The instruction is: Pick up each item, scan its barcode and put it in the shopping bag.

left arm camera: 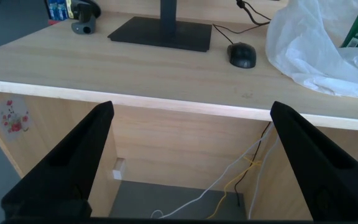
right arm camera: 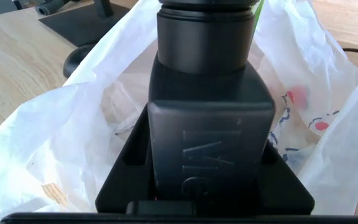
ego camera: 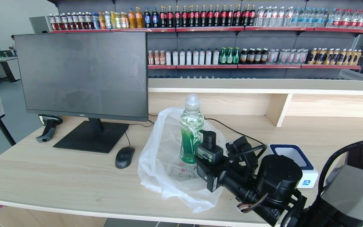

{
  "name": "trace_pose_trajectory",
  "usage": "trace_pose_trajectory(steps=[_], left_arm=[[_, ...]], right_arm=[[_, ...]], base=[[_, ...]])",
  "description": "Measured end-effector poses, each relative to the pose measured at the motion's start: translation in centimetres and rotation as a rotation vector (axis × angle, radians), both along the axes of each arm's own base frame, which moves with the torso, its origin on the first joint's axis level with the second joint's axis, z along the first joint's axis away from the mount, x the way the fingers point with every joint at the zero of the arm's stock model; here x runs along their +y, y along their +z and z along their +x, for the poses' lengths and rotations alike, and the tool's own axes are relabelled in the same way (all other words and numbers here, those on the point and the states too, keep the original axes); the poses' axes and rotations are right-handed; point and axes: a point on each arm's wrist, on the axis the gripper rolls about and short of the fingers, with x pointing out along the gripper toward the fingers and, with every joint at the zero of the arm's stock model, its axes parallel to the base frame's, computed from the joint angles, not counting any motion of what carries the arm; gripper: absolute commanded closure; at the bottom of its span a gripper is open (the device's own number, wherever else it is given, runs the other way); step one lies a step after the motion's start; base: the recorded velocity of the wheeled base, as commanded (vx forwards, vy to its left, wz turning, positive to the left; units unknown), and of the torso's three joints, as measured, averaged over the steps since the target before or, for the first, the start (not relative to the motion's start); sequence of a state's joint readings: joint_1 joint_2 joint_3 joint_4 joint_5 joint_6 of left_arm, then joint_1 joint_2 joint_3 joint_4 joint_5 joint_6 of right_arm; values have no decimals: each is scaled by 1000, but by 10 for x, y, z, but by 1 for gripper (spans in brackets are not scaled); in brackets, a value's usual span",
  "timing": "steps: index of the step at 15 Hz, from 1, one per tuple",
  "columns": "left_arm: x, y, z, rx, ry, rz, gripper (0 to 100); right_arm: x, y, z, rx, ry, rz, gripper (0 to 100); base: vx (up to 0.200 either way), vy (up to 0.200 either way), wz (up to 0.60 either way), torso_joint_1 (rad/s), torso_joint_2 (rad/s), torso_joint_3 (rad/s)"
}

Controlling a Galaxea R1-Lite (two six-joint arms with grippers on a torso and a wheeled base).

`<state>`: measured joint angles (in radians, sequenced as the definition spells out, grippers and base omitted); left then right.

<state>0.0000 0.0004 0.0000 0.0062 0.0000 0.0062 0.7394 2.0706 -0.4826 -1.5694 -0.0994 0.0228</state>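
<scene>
A clear plastic shopping bag (ego camera: 165, 164) lies open at the middle of the wooden counter. A green bottle (ego camera: 191, 132) with a clear cap stands upright inside it. My right gripper (ego camera: 215, 168) is shut on a black bottle (ego camera: 208, 150) with a labelled side and a round black cap, held just right of the green bottle at the bag's mouth. The right wrist view has the black bottle (right arm camera: 210, 124) directly over the bag (right arm camera: 73, 137). My left gripper (left arm camera: 188, 155) is open with wide-spread fingers (left arm camera: 73, 162), in front of the counter's front edge. From there the bag (left arm camera: 309, 50) shows on the counter ahead.
A white and blue barcode scanner box (ego camera: 298, 165) sits right of the bag. A monitor (ego camera: 83, 75), a mouse (ego camera: 124, 157) and a handheld scanner (ego camera: 47, 129) stand to the left. A raised counter ledge (ego camera: 263, 86) runs behind, with drink shelves beyond.
</scene>
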Motion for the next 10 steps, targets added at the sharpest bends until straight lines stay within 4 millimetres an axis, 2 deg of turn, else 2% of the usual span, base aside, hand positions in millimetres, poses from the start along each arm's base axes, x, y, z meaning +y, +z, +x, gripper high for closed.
trace_pose_trajectory(steps=[4,8,10], left_arm=[[0,0,0,0,0,0,0],[0,0,0,1,0,0,0],[0,0,0,1,0,0,0]], right_arm=[[-3,-6,0,20,-8,-18,100],[-9,-10,10,26,-42,-22,100],[-12,-10,21,15,-70,-12,100]], base=[[0,0,0,0,0,0],[0,0,0,0,0,0],[0,0,0,0,0,0]])
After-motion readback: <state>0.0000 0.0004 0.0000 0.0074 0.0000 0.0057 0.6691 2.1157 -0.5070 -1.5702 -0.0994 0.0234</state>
